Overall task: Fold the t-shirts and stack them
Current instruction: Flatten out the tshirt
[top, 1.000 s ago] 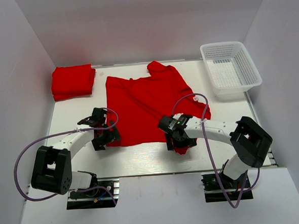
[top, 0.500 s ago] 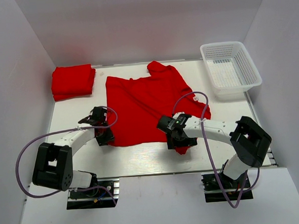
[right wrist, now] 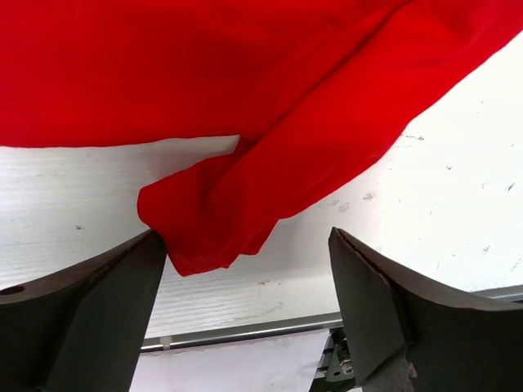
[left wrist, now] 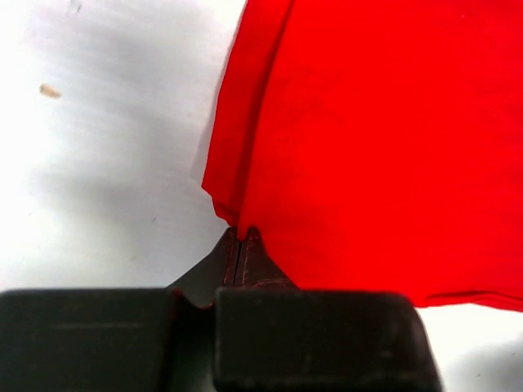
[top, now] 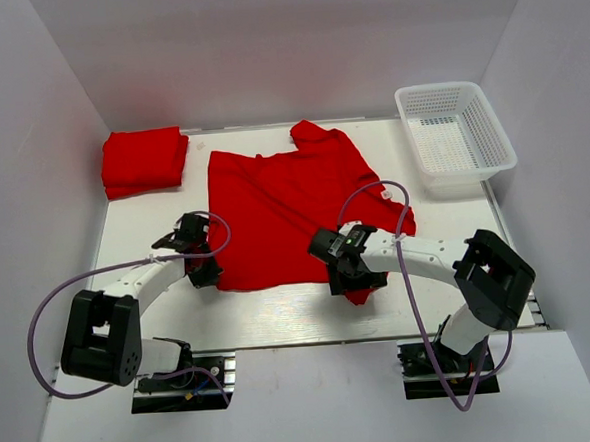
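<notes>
Here the open shirt (top: 289, 206) lies spread in the middle of the worktop (top: 280, 307), and its near edge runs left to right between the two arms. A folded stack (top: 144, 158) of red shirts sits at the far left corner, well apart from it.

The left hand (left wrist: 242, 238) is at the near-left corner with its jaws pressed together. The cloth's corner seems to run in between the tips, so I judge it pinched. The right hand (right wrist: 245, 241) stands wide apart around the near-right corner, where the cloth is bunched into a rumpled lobe. One finger touches that lobe and the other stands clear, so nothing is gripped.

Each corner lies just ahead of its own arm. The next move likely calls for the right hand to close on its lobe, so both can carry the near edge toward the far side.
</notes>
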`<state>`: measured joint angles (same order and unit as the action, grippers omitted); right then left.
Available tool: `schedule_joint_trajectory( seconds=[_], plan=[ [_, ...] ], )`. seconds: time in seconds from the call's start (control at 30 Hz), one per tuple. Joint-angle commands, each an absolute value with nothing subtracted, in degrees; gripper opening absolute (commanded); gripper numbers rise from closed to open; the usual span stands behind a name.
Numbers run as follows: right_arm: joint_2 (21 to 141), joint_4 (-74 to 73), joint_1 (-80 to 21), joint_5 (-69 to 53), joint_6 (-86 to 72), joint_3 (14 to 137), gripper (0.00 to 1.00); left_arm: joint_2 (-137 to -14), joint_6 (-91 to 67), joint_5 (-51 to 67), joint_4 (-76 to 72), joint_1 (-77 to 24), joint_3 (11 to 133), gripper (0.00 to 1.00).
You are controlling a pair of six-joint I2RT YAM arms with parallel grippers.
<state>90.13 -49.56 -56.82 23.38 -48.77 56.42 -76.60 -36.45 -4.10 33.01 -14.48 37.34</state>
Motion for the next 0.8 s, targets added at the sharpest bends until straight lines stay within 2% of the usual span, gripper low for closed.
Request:
schedule_joint_trajectory(
  seconds=[0.0, 0.1, 0.17, 0.2, 0.23, 0.37, 0.43, 0.77],
  plan=[
    [91.05, -50.1, -57.48, 24.17, -48.43, 58.88, 0.84, -73.04, -35.68, -5.19, 34.8, -14.68, 37.09, 0.0],
    [92.98, -50.18, -57.39, 24.08, -48.16, 59.84, 0.77, -73.04, -35.68, -4.66, 34.8, -14.68, 37.09, 0.0],
    [93.86, -50.45, -57.48, 24.08, -48.25, 60.12, 0.66, -73.04, -35.68, -4.66, 34.8, -14.68, 37.09, 0.0],
    [94.13, -50.71, -57.39, 24.17, -48.43, 60.29, 0.59, -73.04, -35.68, -4.66, 34.8, -14.68, 37.09, 0.0],
    [94.39, -50.54, -57.39, 24.26, -48.43, 60.21, 0.44, -73.04, -35.68, -4.66, 34.8, -14.68, 37.09, 0.0],
    [93.69, -51.5, -57.65, 25.05, -49.48, 60.56, 0.13, -73.04, -35.68, -4.66, 35.33, -14.68, 37.09, 0.0],
    [91.95, -51.85, -57.57, 25.4, -50.01, 60.38, 0.02, -73.04, -35.68, -4.66, 35.86, -14.68, 37.61, 0.0],
    [81.41, -53.17, -56.87, 21.54, -48.87, 56.8, 0.0, -71.89, -35.68, -5.54, 39.37, -14.15, 40.77, 0.0]
  ],
)
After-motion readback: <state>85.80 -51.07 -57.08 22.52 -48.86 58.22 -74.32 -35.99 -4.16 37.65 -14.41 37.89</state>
